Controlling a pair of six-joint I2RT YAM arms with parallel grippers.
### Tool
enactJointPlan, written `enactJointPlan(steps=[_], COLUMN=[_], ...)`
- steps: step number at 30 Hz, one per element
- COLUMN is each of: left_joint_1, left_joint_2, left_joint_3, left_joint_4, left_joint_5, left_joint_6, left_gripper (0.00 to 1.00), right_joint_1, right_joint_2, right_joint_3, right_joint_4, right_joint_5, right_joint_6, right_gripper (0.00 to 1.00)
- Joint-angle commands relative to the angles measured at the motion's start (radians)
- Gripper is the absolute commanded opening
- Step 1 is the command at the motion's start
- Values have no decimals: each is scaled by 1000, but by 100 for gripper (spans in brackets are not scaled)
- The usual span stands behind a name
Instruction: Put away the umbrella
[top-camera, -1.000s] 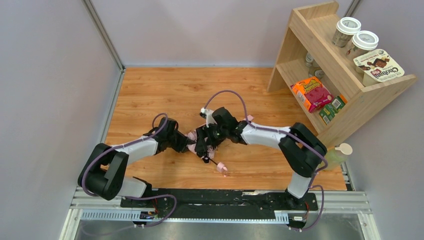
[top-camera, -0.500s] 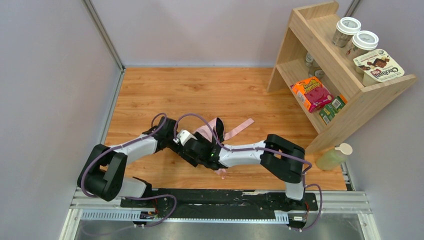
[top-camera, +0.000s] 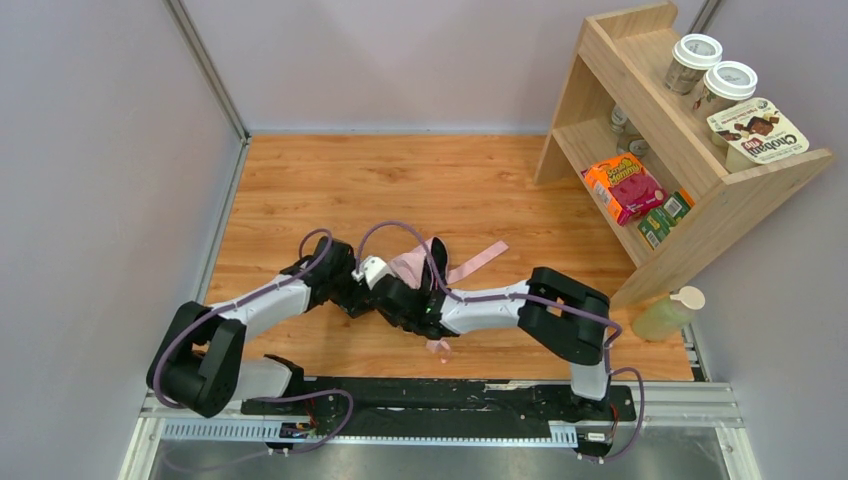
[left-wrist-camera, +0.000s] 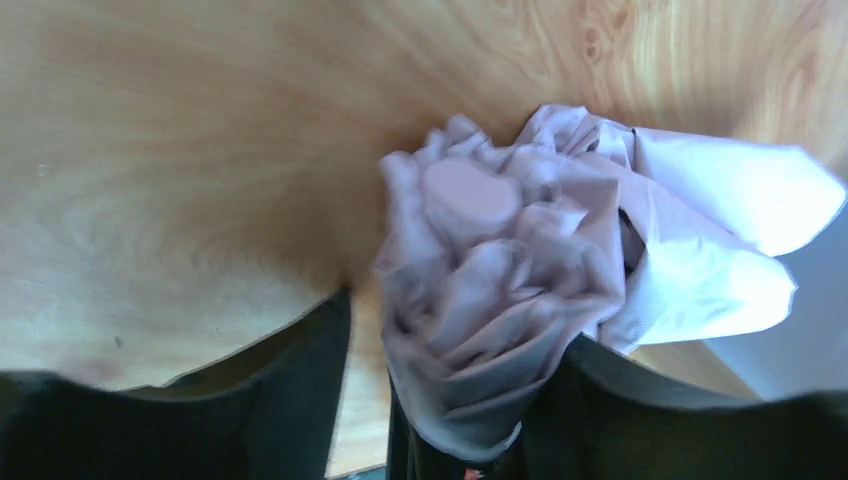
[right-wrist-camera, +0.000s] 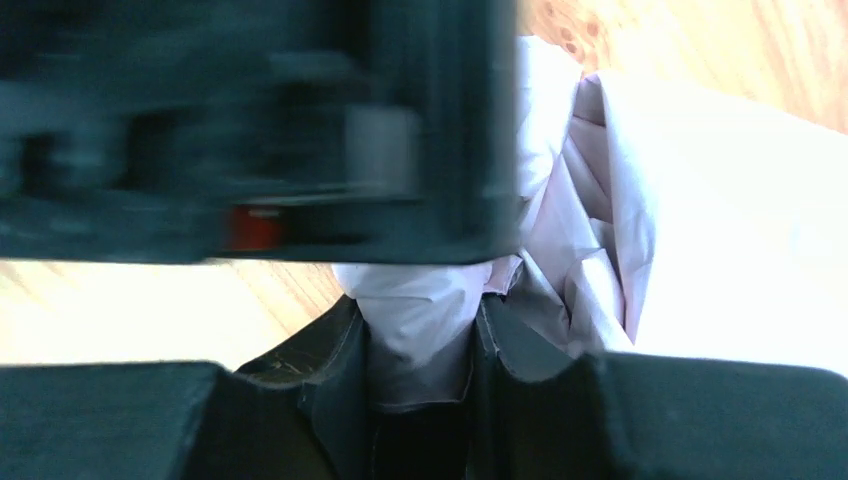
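The umbrella (top-camera: 414, 262) is a crumpled pale pink bundle on the wooden table, its strap (top-camera: 480, 257) trailing to the right. A small pink end piece (top-camera: 440, 346) shows near the front edge. My left gripper (top-camera: 352, 288) meets the bundle from the left. In the left wrist view the umbrella (left-wrist-camera: 500, 290) lies between the spread jaws of the left gripper (left-wrist-camera: 460, 325), with a gap beside the left finger (left-wrist-camera: 290, 400). My right gripper (top-camera: 385, 297) reaches in from the right. In the right wrist view the right gripper (right-wrist-camera: 420, 315) is shut on a fold of the umbrella (right-wrist-camera: 590, 230).
A slanted wooden shelf (top-camera: 640, 250) stands at the right with cups, a yoghurt box and an orange packet (top-camera: 622, 186). A pale green bottle (top-camera: 668, 313) stands by its foot. Grey walls (top-camera: 110, 180) close the left and back. The left arm's dark body (right-wrist-camera: 260, 130) fills the right wrist view's top.
My right arm swung leftward over the umbrella and closed on a fold of its fabric. The left gripper opened its jaws around the bundle. The pink fabric and strap now lie uncovered behind the arms.
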Motion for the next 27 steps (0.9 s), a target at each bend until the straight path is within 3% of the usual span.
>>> enactJointPlan(steps=[1, 8, 14, 19, 24, 27], left_joint_1=[7, 20, 21, 20, 21, 18], left_joint_2=[-98, -294, -289, -213, -125, -21], left_joint_3=[-39, -89, -115, -114, -88, -31], left_joint_4=[-131, 63, 208, 321, 268, 137], left_joint_5=[-128, -110, -32, 11, -7, -6], left_joint_6=[99, 136, 113, 92, 60, 60], left_gripper=[77, 78, 79, 79, 79, 79], right_joint_1=[-105, -252, -376, -428, -462, -467], right_joint_2=[11, 56, 163, 209, 218, 229], right_joint_3=[-171, -318, -347, -317, -286, -252], right_joint_4=[-70, 164, 332, 312, 261, 220], right_joint_5=[-321, -786, -1025, -1079, -1112, -1124], right_joint_6=[182, 331, 459, 479, 465, 447], right_gripper=[0, 0, 0, 0, 0, 0])
